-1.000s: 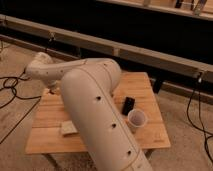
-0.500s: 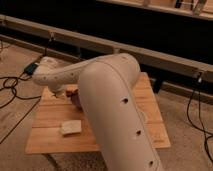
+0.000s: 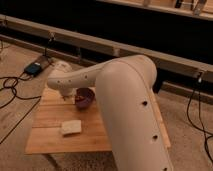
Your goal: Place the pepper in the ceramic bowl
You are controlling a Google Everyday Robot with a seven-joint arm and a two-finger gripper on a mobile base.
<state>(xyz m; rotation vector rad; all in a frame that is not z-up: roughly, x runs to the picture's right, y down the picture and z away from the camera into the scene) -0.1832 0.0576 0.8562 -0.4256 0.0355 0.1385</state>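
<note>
the gripper (image 3: 71, 96) hangs just left of the ceramic bowl (image 3: 84, 97); whether its fingers hold the pepper cannot be told, so centre over the bowl before letting go.

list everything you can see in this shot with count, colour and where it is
ceramic bowl: 1, dark maroon, back left part of the table, beside the arm
pale block: 1, cream, front left of the table
wooden table: 1, light wood, centre of view
small box: 1, blue, on the floor at far left
cables: several, black, on the floor left and right
long rail: 1, grey, across the background
robot arm: 1, white, hides the right side of the table
gripper: 1, reaching down just left of the bowl
</note>
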